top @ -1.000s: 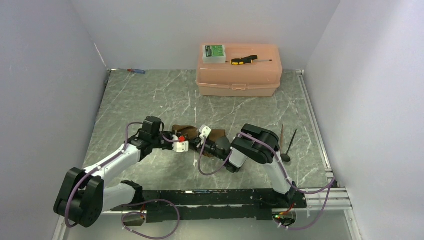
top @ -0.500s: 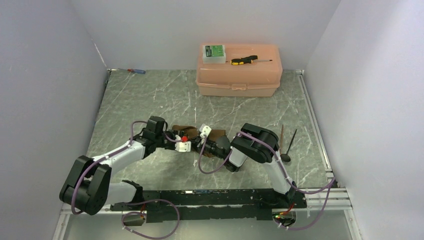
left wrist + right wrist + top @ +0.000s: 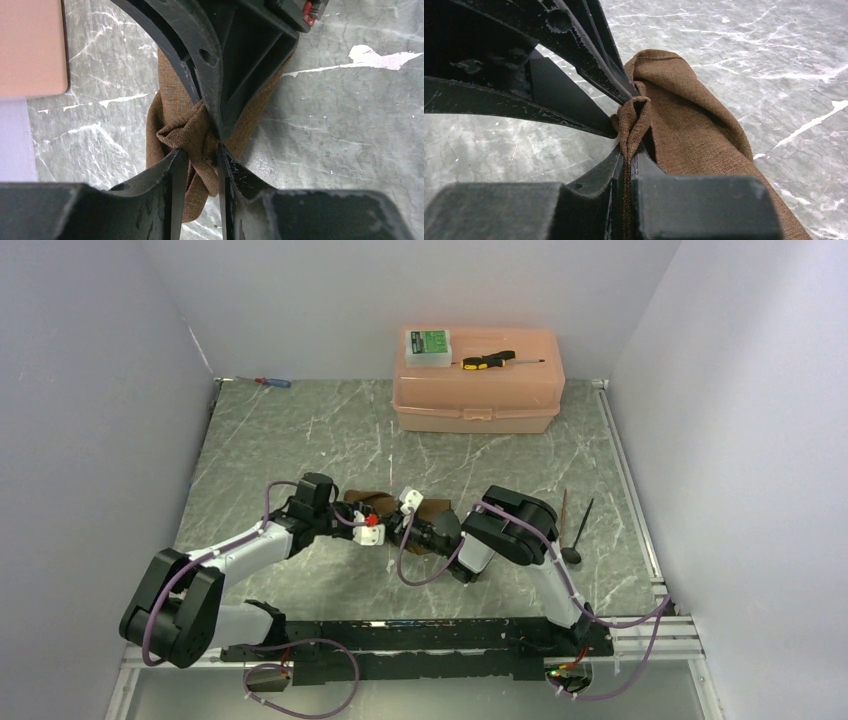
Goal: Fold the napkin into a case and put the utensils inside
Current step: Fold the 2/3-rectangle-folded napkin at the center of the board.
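In the view from above, the napkin [image 3: 432,508] lies bunched on the marble table [image 3: 300,440], a little toward 6 o'clock from the table's middle. The left gripper [image 3: 375,522] reaches it from 9 o'clock and the right gripper [image 3: 403,510] from 4 o'clock, so the two meet over the cloth. The utensils [image 3: 575,530] lie apart on the table, at 3 o'clock from the napkin, close to the right rail. The pink box [image 3: 478,390] stands at 12 o'clock against the back wall. It carries a yellow-and-black screwdriver [image 3: 488,360] and a small green-labelled case [image 3: 428,344]. A blue-and-red screwdriver [image 3: 272,383] lies in the corner at 11 o'clock.

In the left wrist view, the left gripper [image 3: 202,167] has its fingers almost together, with only a narrow slit between them. A crumpled knot of napkin [image 3: 182,132] lies unpinched in that slit. The right gripper's black fingers [image 3: 235,60] come down from 12 o'clock and touch the same knot.

In the right wrist view, the right gripper [image 3: 626,170] is nearly closed on a thin upright fold of napkin [image 3: 684,115]. The remaining cloth falls away toward 4 o'clock onto the table. The left gripper's fingers [image 3: 574,55] enter from 10 o'clock and meet this fold.
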Controlling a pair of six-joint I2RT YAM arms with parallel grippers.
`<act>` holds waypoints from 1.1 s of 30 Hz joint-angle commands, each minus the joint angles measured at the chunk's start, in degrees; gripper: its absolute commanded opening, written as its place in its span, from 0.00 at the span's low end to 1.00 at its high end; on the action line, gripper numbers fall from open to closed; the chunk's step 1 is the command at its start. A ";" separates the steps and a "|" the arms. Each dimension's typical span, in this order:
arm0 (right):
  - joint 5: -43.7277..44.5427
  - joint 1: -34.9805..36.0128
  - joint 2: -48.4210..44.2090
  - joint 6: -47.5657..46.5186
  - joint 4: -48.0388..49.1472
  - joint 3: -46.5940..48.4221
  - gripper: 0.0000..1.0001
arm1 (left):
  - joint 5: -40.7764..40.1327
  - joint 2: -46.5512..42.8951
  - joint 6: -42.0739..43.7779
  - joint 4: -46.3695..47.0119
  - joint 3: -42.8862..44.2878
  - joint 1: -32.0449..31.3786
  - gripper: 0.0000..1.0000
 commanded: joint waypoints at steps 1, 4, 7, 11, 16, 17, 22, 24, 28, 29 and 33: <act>-0.72 -1.12 0.53 2.48 10.88 1.08 0.02 | -1.51 -2.01 -1.79 1.47 -0.84 -0.65 0.35; -0.88 -1.47 0.82 3.05 10.97 1.20 0.02 | -2.25 -4.73 -2.44 0.30 -2.10 -0.60 0.42; -0.99 -1.57 0.99 3.42 10.93 1.43 0.01 | -3.63 -8.44 -3.14 0.28 -3.89 -0.67 0.45; -1.33 -1.58 1.02 3.70 10.84 1.53 0.01 | -4.95 -10.82 -4.20 -0.43 -4.91 -0.69 0.45; -2.17 -1.60 0.78 3.94 10.77 1.52 0.00 | -1.14 -9.44 -2.81 -2.31 -4.34 -1.42 0.46; -2.29 -1.60 0.68 3.89 10.78 1.45 0.00 | -1.12 -8.53 -2.76 -1.72 -4.12 -1.60 0.46; -2.88 -1.62 0.38 4.04 10.93 1.15 0.01 | -3.26 -3.32 -2.80 2.90 -2.49 -1.74 0.44; -3.24 -1.59 0.30 4.05 10.79 1.26 0.00 | -3.70 -2.41 -2.69 4.22 -2.19 -1.72 0.43; -3.95 -1.58 0.21 4.05 10.64 1.29 0.00 | -4.11 -2.44 -2.65 7.05 -2.91 -1.72 0.41; -3.95 -1.62 0.21 4.14 10.54 1.23 0.00 | -4.25 -2.60 -2.84 7.39 -3.02 -1.72 0.41; -4.10 -1.60 0.23 4.12 10.63 1.05 0.00 | -4.36 -3.41 -3.24 6.26 -2.63 -1.71 0.40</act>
